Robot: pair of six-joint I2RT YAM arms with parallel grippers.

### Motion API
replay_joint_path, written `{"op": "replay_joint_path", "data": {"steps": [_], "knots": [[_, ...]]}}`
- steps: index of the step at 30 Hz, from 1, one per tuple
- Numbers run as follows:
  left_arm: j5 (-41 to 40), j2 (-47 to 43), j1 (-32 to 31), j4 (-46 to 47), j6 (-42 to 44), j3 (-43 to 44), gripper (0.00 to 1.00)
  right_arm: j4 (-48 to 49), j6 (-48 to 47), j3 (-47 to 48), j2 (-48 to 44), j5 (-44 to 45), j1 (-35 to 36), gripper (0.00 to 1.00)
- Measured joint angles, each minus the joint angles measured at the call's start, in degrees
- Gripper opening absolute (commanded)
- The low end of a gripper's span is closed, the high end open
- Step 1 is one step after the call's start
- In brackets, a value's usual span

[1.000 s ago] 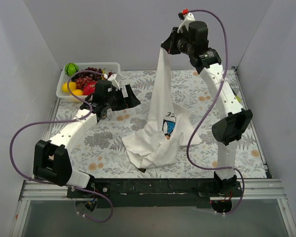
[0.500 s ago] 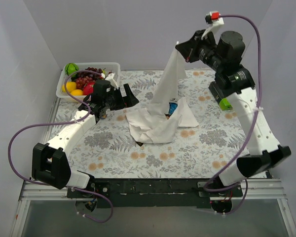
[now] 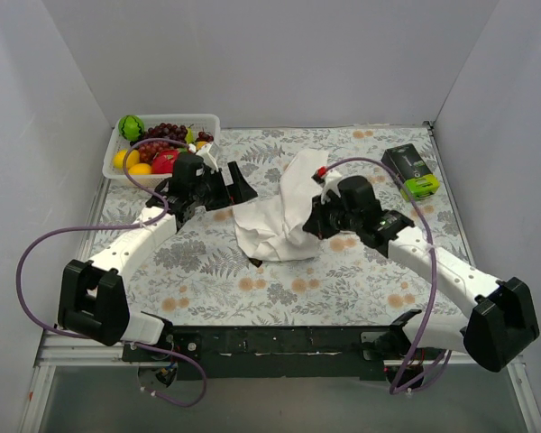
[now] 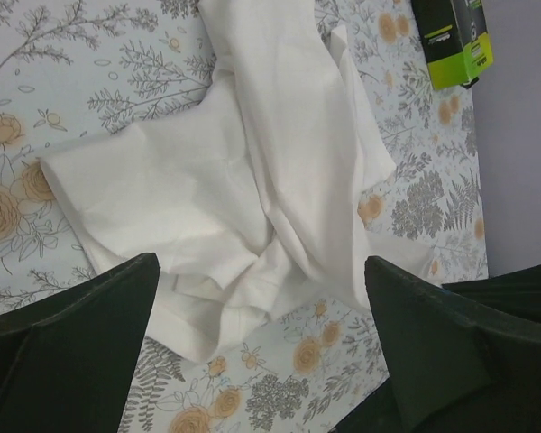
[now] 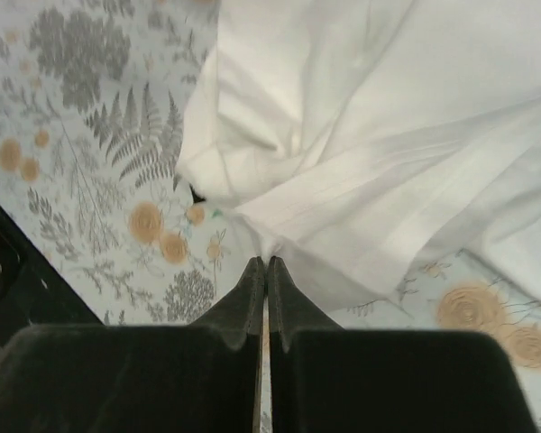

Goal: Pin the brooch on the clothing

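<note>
We see the shirt [image 3: 270, 225] crumpled mid-surface [image 3: 361, 271], well apart from every edge, w/ bare floral cloth near-side and right. L end effector [image 3: 238, 183] hangs wide open just left of it, holding nothing. R end effector [image 5: 268, 263] is pinched tight on the shirt's hem. Basket [image 3: 110, 161], far-left corner: grapes [image 3: 167, 133], lemons [image 3: 131, 162]. Box [image 3: 410, 171] far right. Dark speck [image 3: 255, 262] at the shirt's near edge; can't tell if it's the brooch.

Matt white cloth T-shirt [image 3: 272, 231], smooth floral-print tablecloth [image 3: 352, 281]
</note>
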Motion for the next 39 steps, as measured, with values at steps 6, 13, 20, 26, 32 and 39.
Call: {"op": "replay_joint_path", "data": {"steps": [6,13,20,26,32,39], "knots": [[1.7,-0.2,0.0,0.3,-0.9,-2.4,0.98,1.6,-0.1,-8.5,1.6,-0.7,11.6,0.15],[2.4,-3.1,0.0,-0.6,-0.6,-5.6,0.98,6.8,1.2,-8.5,6.8,-5.4,16.9,0.78],[3.1,-6.3,-0.3,-3.1,0.6,-7.5,0.98,8.3,1.1,-4.2,2.5,-1.5,16.6,0.87],[2.3,-6.4,-6.4,-3.9,1.2,-7.9,0.98,8.0,1.2,1.0,-1.2,5.0,12.0,0.87],[-3.9,-3.4,-19.9,-5.0,1.0,-7.3,0.98,6.5,3.2,-1.9,-5.6,8.7,1.0,0.87],[-17.1,5.4,-31.4,-10.0,-1.3,-1.0,0.96,4.8,4.6,-6.6,-12.1,11.0,-10.4,0.86]]}}
